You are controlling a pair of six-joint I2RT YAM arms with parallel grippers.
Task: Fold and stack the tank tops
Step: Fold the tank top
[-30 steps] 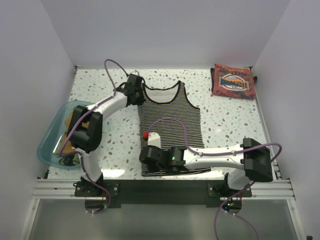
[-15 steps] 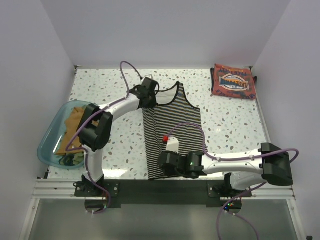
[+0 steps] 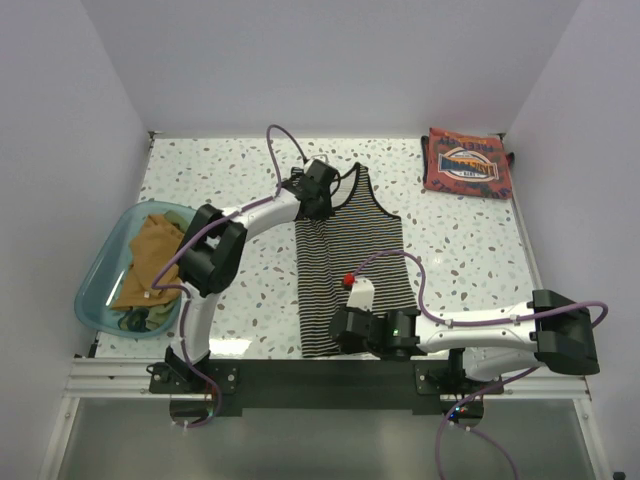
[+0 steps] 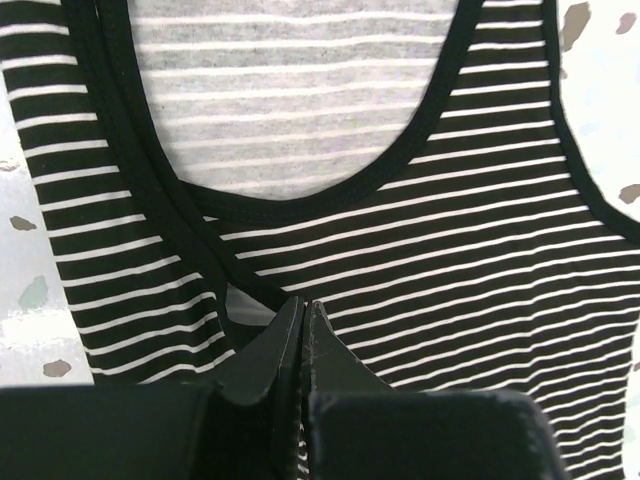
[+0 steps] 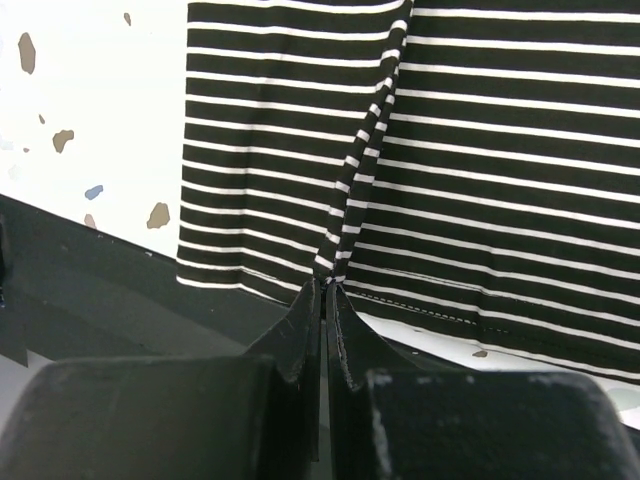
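- Done: you have one rust-red tank top (image 3: 467, 162) folded and parked beyond the striped tank top (image 3: 365, 250), well to its right.
- In hand: the striped tank top lies flat, its left side turned in over the body. I judge this the first lengthwise fold.
- The left gripper (image 3: 325, 195) is pinched closed on its left underarm, and the right gripper (image 3: 340, 330) is pinched closed on its hem.
- Outstanding: the mustard-orange tops (image 3: 150, 258) wait in the teal bin (image 3: 93, 290), well left of the striped tank top.
- Only the wrist views show the jaws meeting on fabric. Only the overhead view shows the bin and the folded top.
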